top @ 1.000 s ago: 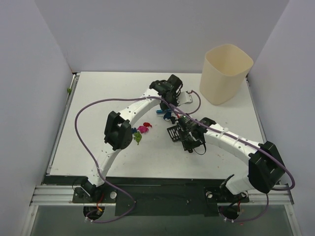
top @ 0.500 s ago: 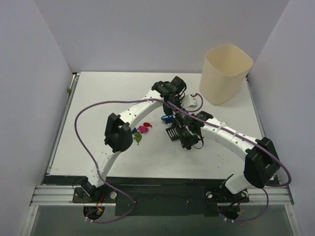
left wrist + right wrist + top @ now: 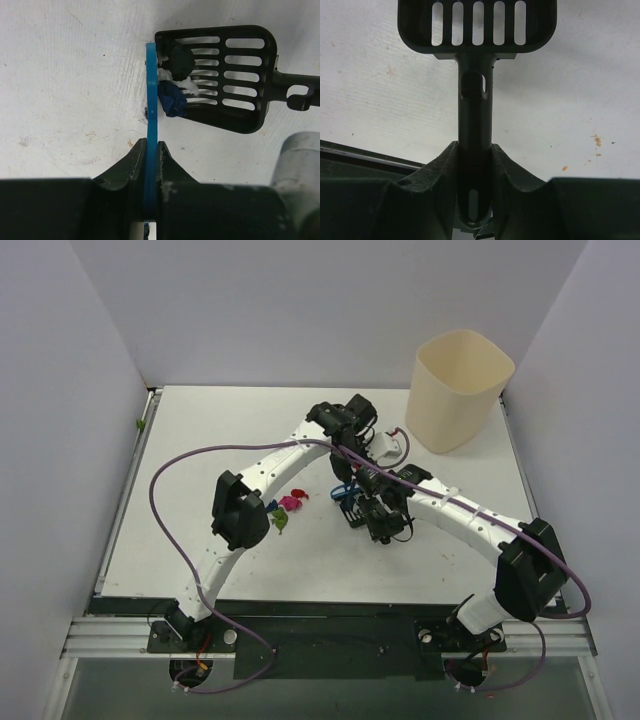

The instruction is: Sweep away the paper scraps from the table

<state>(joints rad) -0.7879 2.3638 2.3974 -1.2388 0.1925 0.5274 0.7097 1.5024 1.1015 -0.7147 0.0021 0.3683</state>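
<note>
My left gripper [image 3: 151,146] is shut on the thin blue brush [image 3: 151,95], which I see edge-on. The brush's far end rests against the open mouth of the black slotted scoop [image 3: 235,65]. A dark blue scrap [image 3: 171,98], a black one [image 3: 180,57] and white bits [image 3: 176,80] sit just inside that mouth. My right gripper [image 3: 475,150] is shut on the scoop handle [image 3: 475,105]. From above, pink, red and green paper scraps [image 3: 287,506] lie on the table [image 3: 200,460], left of the scoop [image 3: 352,510] and beside the left arm's elbow.
A tall cream bin [image 3: 458,390] stands at the table's back right corner. The two arms meet near the table's middle, with purple cables looping over them. Lilac walls close in three sides. A metal rail [image 3: 300,635] runs along the near edge.
The left gripper has swung the brush toward the near side, up against the scoop's mouth. The right arm has barely moved the scoop. Both grips are unchanged.
</note>
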